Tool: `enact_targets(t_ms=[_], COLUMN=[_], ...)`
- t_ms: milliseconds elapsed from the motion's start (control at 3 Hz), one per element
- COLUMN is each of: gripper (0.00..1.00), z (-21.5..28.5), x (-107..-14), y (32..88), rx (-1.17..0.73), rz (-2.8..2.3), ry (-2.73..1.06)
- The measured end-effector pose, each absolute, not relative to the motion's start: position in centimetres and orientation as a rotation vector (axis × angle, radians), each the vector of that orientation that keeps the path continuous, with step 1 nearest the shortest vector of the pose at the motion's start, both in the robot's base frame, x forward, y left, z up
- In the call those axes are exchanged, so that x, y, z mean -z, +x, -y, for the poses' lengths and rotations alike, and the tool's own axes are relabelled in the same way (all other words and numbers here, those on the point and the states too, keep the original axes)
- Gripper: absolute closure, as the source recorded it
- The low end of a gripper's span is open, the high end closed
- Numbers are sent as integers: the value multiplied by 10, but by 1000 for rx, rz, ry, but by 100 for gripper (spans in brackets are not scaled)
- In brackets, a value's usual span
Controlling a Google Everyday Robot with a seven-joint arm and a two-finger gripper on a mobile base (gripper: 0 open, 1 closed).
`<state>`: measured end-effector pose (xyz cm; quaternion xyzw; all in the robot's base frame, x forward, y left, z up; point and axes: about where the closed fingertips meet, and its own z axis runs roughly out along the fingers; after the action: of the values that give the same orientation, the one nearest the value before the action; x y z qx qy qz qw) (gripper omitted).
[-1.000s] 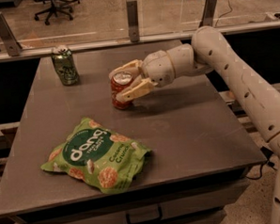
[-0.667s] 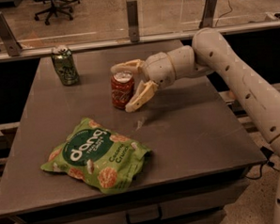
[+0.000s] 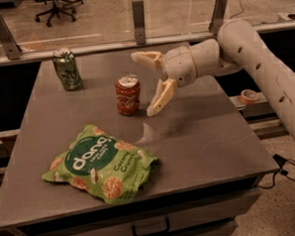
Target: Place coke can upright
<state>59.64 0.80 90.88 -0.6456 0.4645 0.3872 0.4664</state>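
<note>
The red coke can [image 3: 128, 94] with white lettering stands upright on the grey table [image 3: 207, 131], near the middle. My gripper [image 3: 144, 83] is open, just right of the can and clear of it. One cream finger [image 3: 159, 98] reaches down toward the table beside the can. The other finger [image 3: 145, 57] sticks out higher, behind the can. The white arm [image 3: 253, 50] comes in from the right.
A green drink can [image 3: 67, 69] stands upright at the table's back left. A green snack bag [image 3: 101, 162] lies flat at the front left. A glass barrier with metal posts [image 3: 139, 21] runs along the back edge. A tape roll [image 3: 248, 96] lies beyond the right edge.
The gripper opened and let go of the coke can, then drew back to the right. The can now stands upright on its own on the table.
</note>
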Motion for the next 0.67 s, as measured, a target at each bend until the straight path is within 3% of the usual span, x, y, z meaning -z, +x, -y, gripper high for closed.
enact_targets(t_ms=[667], gripper=[0], z=[90], x=[-1044], y=[590], rx=[-490], rz=[-1239], ry=[-1401])
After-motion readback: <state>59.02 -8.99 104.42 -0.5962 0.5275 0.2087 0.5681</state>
